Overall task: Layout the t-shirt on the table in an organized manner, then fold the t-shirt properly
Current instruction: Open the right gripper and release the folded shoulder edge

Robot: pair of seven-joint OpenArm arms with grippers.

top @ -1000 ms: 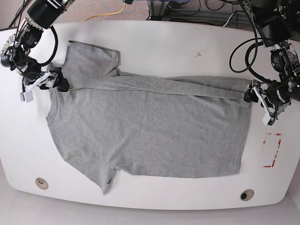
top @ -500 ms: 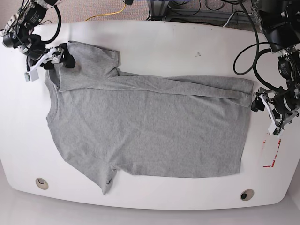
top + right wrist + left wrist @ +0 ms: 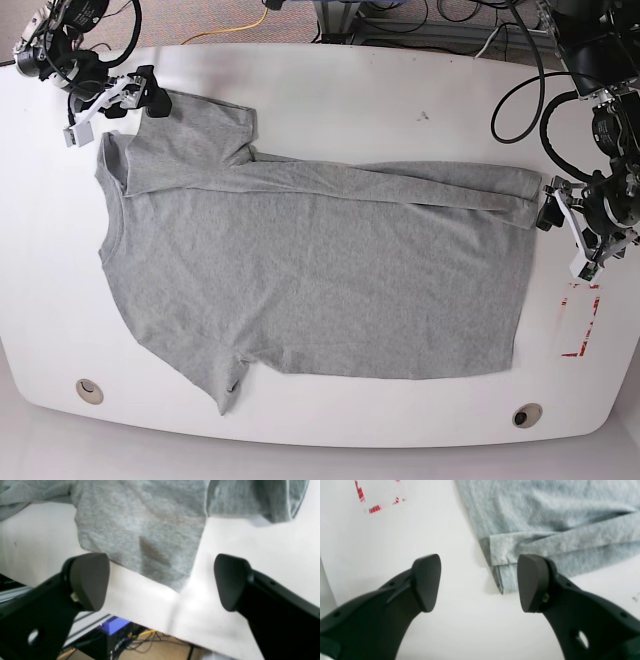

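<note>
The grey t-shirt [image 3: 320, 270] lies spread across the white table [image 3: 350, 80], its far edge folded over in a long strip and one sleeve [image 3: 195, 125] pointing to the far left. My right gripper [image 3: 112, 105] hovers open at that sleeve's outer tip; in the right wrist view the sleeve [image 3: 140, 530] lies ahead of the open right gripper [image 3: 161, 581], near the table's rim. My left gripper [image 3: 567, 235] stands open at the folded hem corner [image 3: 500, 577], which sits between the left gripper's [image 3: 480, 583] fingers, close to the right fingertip [image 3: 532, 582]. Nothing is held.
A red tape outline [image 3: 580, 320] marks the table right of the hem and shows as the red tape [image 3: 370, 507] in the left wrist view. Two round grommets [image 3: 88, 390] [image 3: 526, 415] sit near the front edge. Cables and a frame [image 3: 140, 640] lie beyond the far rim.
My right gripper has moved from the shoulder by the collar toward the far edge, ending at the sleeve's tip. The left gripper shifted slightly by the hem corner. The shirt has barely moved.
</note>
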